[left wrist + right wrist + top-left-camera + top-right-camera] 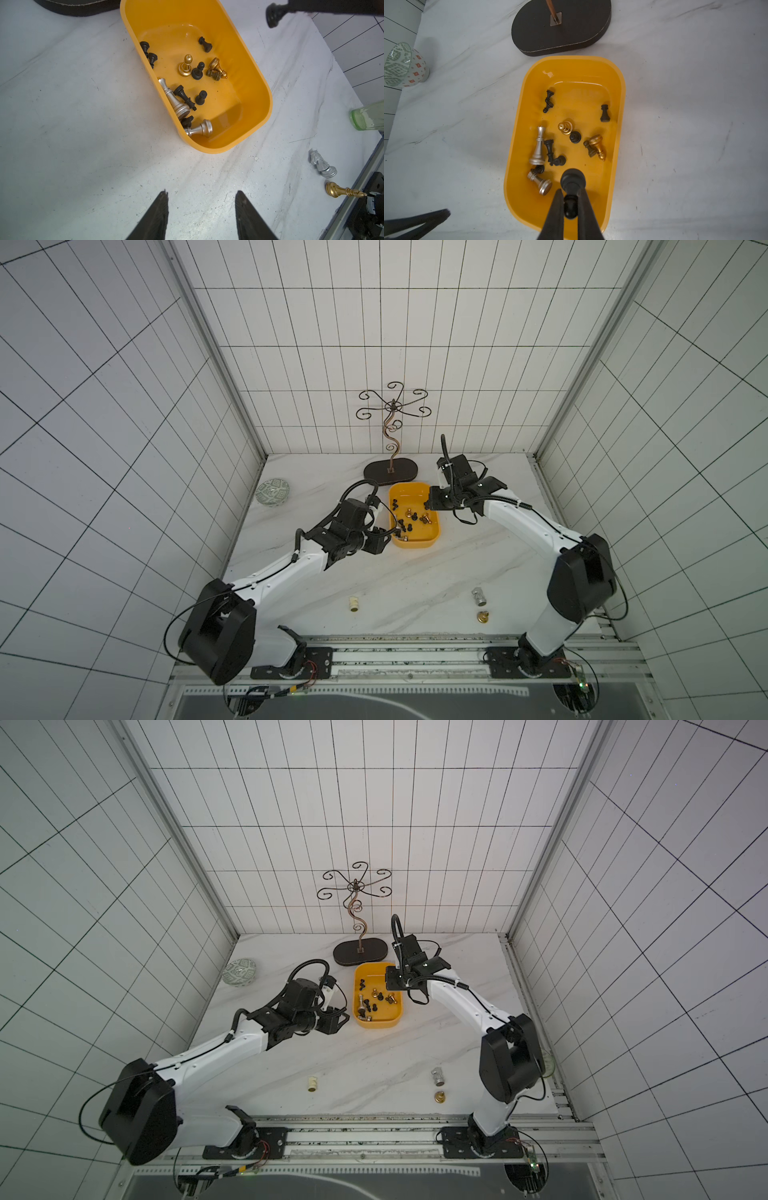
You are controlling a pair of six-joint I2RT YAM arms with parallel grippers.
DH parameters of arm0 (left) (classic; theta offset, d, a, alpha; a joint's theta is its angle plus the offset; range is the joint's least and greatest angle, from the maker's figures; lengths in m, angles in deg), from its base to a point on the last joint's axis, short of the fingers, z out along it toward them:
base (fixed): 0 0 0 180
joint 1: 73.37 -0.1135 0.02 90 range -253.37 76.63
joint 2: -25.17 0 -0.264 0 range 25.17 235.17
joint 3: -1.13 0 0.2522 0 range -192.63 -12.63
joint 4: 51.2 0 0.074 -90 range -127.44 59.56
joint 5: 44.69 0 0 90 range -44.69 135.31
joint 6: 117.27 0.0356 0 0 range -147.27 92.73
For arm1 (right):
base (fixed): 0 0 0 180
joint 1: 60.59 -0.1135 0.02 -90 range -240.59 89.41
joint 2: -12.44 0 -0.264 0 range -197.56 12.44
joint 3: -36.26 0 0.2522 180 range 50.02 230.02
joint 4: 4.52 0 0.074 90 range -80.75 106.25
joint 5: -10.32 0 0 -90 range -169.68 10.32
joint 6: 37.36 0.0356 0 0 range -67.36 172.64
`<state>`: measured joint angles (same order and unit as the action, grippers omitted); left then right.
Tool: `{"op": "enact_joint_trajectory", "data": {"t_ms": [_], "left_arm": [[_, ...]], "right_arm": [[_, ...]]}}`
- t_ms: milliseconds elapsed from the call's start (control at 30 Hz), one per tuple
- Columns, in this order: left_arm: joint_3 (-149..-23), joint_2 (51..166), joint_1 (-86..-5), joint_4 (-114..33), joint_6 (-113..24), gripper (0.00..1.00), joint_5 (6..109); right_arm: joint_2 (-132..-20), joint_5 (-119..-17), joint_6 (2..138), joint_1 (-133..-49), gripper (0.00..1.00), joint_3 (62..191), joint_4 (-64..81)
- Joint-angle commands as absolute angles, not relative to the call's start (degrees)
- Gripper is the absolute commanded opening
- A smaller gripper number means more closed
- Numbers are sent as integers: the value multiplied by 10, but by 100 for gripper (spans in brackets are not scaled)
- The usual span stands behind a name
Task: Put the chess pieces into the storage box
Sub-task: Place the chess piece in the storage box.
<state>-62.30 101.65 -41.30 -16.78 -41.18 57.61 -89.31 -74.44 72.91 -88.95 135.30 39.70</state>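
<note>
A shallow orange-yellow tub [571,68] sits on the table [415,580]. Beside it the left gripper [201,193] has its jaws apart and empty. The right gripper [571,193] pinches a black pawn [572,178] above it. Small black, silver and gold chess pieces [538,145] lie inside; three more pieces [479,596] lie outside.

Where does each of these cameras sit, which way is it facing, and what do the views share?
Both top views: high over the robot's base side, looking down at the table and storage box; both arms show whole.
Left wrist: beside the box, looking into it past the open left gripper.
Right wrist: above the box, looking down; the right gripper clamps a black chess piece.
Shared: every view shows the box; the left wrist also catches that piece.
</note>
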Motion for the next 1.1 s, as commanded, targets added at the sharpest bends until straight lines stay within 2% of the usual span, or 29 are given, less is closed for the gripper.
{"op": "enact_joint_trajectory", "data": {"t_ms": [0,267,667,900,1067], "left_arm": [[-616,996,-415,-165,-422,51,567],[-605,979,-415,-148,-426,51,559],[-590,968,-415,-142,-435,51,554],[-587,966,-415,-137,-435,51,551],[-584,963,-415,-131,-437,51,545]], "right_arm": [[-958,-715,671,-879,7,1433,400],[-1062,-713,665,-872,8,1521,391],[-1136,-697,676,-864,11,1562,364],[-1132,-689,681,-860,32,1567,359],[-1103,-688,678,-860,38,1566,360]]}}
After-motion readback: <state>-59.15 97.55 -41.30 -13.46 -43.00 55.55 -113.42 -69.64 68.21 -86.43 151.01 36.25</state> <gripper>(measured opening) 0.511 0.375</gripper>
